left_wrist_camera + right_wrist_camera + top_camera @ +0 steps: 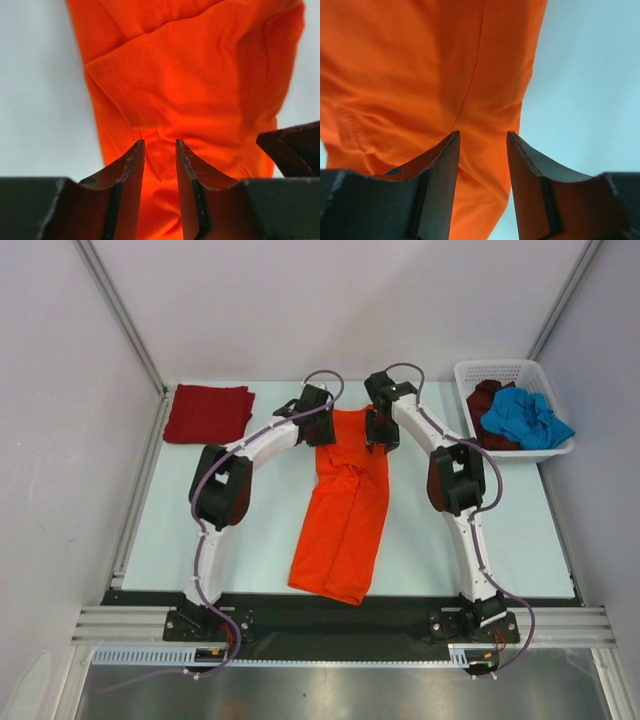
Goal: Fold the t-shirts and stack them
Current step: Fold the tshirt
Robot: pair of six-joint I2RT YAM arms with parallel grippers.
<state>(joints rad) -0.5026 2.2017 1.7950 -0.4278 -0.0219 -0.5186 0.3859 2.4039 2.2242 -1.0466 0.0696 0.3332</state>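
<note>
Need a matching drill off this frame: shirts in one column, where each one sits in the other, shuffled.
1. orange t-shirt
2. dark red t-shirt
3. blue t-shirt
4. dark maroon t-shirt

A. in the white basket, on top
B. folded, far left of the table
C. in the basket, partly under another shirt
D. laid out long, mid-table

Pairs: 1-D, 2-B, 3-A, 4-C

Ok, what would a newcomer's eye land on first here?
The bright orange shirt stretched lengthwise down the middle of the table, with the left gripper and right gripper both at its far end. Next, the folded dark red shirt at the far left corner, and the white basket at far right holding a blue shirt and a maroon shirt.
</note>
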